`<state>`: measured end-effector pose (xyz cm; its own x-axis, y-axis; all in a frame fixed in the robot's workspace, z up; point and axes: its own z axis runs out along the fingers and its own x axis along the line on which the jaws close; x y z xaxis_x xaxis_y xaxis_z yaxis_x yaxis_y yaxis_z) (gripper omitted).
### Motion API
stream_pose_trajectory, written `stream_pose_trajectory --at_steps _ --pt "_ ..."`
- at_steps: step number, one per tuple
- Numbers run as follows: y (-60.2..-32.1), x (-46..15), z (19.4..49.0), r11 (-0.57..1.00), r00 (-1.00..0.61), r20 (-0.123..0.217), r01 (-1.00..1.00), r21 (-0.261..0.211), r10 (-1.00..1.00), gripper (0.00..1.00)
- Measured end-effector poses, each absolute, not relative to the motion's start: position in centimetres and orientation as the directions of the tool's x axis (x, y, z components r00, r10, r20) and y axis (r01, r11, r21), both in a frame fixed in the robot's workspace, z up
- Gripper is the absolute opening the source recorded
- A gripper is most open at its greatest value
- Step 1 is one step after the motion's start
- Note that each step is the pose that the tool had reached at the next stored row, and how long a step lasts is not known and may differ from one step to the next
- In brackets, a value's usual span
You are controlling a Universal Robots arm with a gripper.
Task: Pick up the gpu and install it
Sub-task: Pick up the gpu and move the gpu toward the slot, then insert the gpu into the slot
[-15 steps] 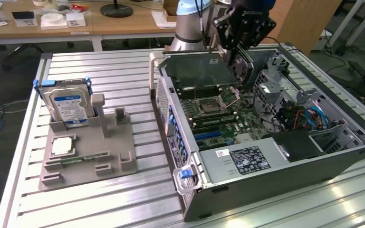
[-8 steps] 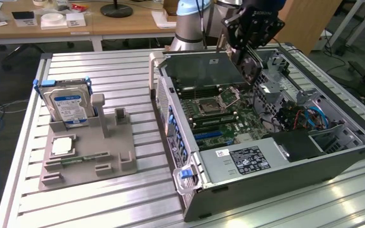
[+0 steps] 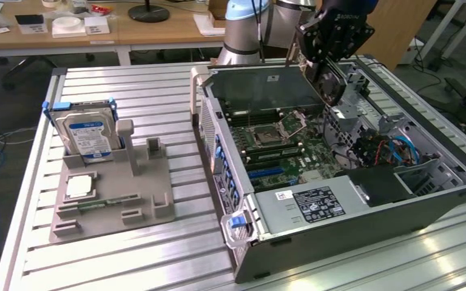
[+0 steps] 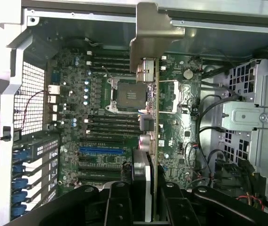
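The gpu (image 3: pixel 332 85) hangs on edge over the open computer case (image 3: pixel 427 206), above the green motherboard (image 3: pixel 281 148) and not touching it. My gripper (image 3: pixel 329 60) is shut on the card from above. In the wrist view the gpu (image 4: pixel 149 136) runs edge-on away from my gripper (image 4: pixel 145 195), with its grey metal end (image 4: pixel 155 33) farthest from me. The black fingers (image 4: pixel 120 202) clamp it on both sides. The card stands over the CPU socket (image 4: pixel 124 94), to one side of the blue expansion slot (image 4: pixel 101 151).
A grey fixture (image 3: pixel 148 200) on the slatted table holds a silver hard drive (image 3: pixel 87 136) and a small green memory stick (image 3: pixel 95 207). Inside the case are a power supply (image 3: pixel 314 203), a drive cage (image 4: pixel 251 117) and loose cables (image 3: pixel 395 148).
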<state>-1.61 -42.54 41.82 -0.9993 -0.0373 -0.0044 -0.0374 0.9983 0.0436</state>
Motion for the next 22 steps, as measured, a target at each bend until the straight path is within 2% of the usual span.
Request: stream_pose_trajectory --at_steps 9,22 --pt "-42.54 -1.61 41.82 0.998 -0.999 -0.004 -0.046 0.044 -0.046 0.28" --pt "-42.55 -1.61 41.82 0.981 -0.982 -0.004 -0.191 0.044 -0.191 0.28"
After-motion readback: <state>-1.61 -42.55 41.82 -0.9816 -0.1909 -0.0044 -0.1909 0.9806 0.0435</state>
